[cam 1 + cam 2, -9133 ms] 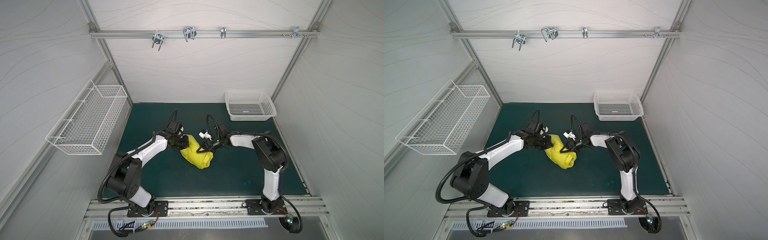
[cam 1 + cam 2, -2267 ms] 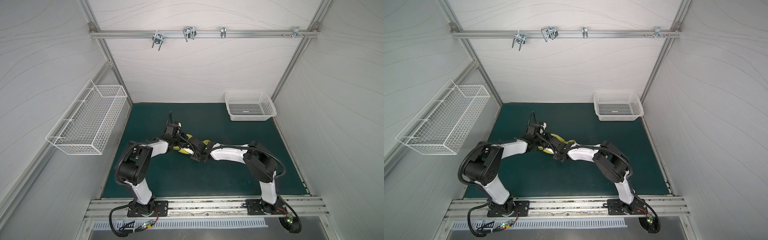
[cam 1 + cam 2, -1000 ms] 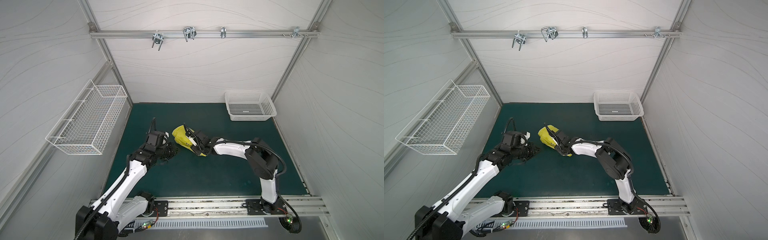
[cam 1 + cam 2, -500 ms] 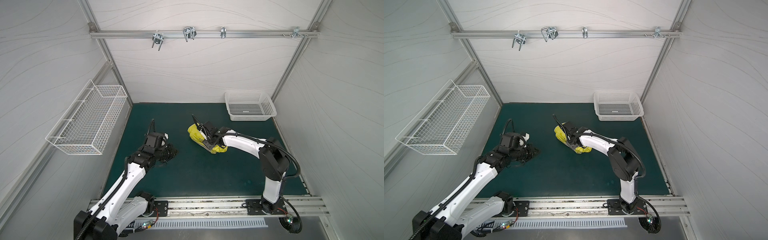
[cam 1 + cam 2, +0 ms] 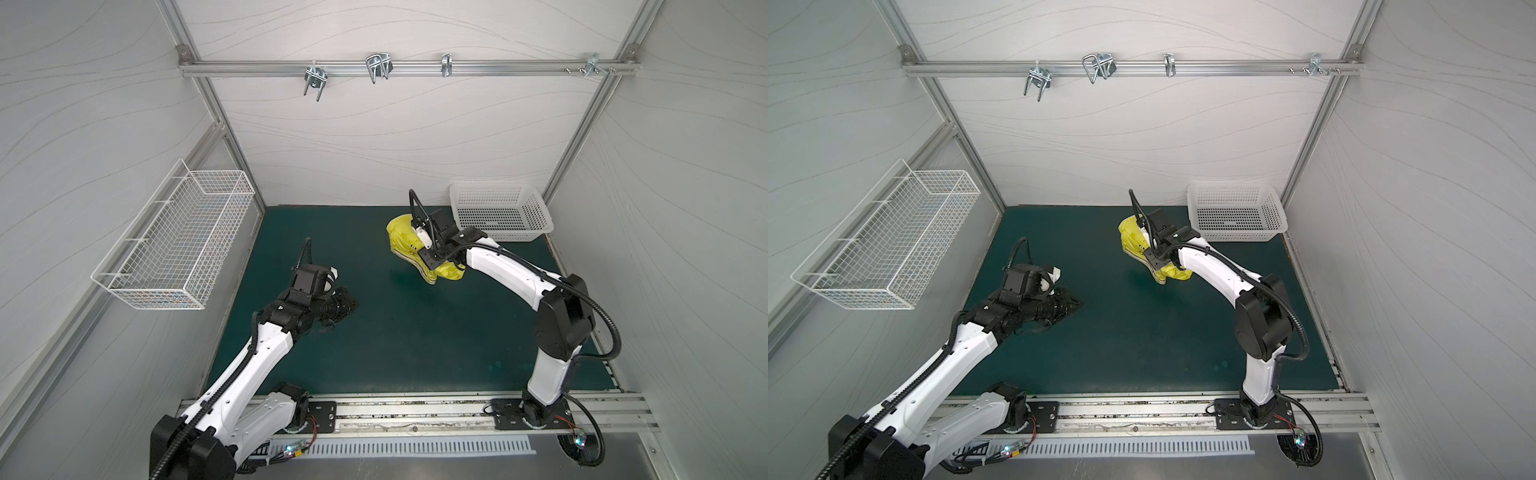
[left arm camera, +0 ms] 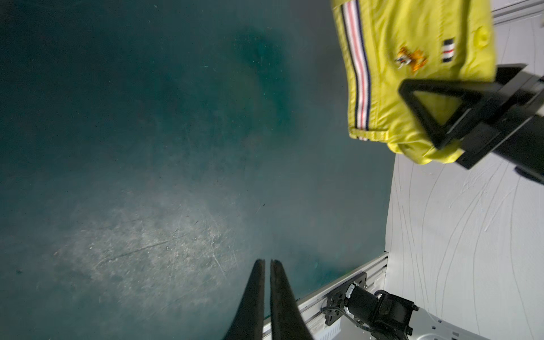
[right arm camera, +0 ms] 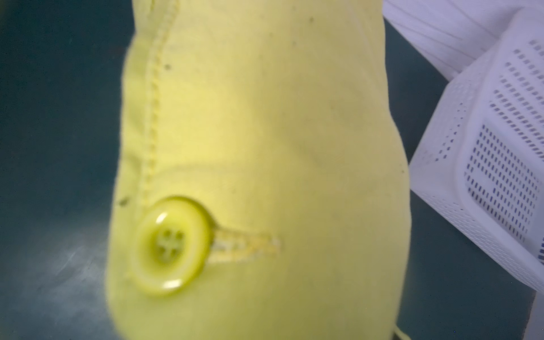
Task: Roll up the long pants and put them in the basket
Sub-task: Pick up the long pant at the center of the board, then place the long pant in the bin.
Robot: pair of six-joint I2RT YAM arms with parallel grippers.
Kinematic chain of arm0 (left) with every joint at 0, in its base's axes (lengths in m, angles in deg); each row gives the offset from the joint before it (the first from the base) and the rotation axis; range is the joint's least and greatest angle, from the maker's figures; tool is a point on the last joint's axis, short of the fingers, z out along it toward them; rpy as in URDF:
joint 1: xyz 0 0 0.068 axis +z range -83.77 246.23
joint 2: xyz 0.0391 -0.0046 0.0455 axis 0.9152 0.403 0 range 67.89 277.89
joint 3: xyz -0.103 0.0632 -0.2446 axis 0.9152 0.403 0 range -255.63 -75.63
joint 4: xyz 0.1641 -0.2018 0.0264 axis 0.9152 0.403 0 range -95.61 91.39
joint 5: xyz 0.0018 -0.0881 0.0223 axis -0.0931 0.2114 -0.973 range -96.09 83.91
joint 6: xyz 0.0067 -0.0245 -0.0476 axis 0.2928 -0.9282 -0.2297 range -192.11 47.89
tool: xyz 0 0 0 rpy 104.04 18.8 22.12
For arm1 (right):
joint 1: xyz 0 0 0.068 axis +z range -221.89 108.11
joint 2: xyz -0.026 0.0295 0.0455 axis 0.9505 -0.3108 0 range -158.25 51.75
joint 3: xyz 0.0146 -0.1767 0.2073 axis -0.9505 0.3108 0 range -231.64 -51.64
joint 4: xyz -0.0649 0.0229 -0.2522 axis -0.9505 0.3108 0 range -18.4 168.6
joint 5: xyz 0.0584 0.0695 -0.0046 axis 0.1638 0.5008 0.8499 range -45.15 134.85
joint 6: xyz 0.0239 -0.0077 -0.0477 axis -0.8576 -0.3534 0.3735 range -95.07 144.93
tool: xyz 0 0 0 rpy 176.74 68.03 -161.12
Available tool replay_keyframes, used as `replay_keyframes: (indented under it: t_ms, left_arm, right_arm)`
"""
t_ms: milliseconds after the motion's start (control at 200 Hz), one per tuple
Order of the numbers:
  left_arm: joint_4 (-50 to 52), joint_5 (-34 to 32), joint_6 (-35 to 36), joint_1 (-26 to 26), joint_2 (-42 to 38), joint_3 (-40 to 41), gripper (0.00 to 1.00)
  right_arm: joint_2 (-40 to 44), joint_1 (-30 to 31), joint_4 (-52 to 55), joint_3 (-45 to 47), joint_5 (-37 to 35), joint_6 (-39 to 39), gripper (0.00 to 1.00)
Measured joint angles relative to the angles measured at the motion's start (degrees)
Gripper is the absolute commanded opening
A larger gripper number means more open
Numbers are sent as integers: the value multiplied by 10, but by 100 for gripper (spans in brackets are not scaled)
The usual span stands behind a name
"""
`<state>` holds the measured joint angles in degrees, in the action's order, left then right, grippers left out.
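Note:
The long pants are a bright yellow-green roll held up above the green mat, close to the white basket. My right gripper is shut on the roll from the side. In the left wrist view the striped waistband shows on the pants, and one of the right gripper's black fingers presses on the cloth. The right wrist view is filled by the pants with a yellow button; the jaws are hidden there. My left gripper is shut and empty, held above the mat, left of its middle.
A white perforated basket stands at the back right corner of the mat, just beyond the roll. A white wire basket hangs on the left wall. A rail with hooks runs across the back wall.
My right arm has carried the rolled pants from the mat's middle up and towards the back right, near the white basket. The left arm has stayed at the left, its jaws closing fully.

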<state>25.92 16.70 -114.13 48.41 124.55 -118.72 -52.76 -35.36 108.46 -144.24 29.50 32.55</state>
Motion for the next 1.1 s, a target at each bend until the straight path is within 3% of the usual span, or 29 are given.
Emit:
replay_keyframes:
  t_ms: [295,580,795,1100]
  left_arm:
    - [1,15,4,0,47,-5,7]
    - [-1,28,16,0,100,-22,5]
    - [-22,45,13,0,140,-22,3]
    - [-42,55,13,0,167,-22,1]
  right_arm:
    - [-25,-136,14,-156,38,3,0]
    - [-187,-214,20,-361,61,11,0]
    - [-263,-272,28,-383,119,-36,0]
    - [-276,-331,37,-382,134,-67,0]
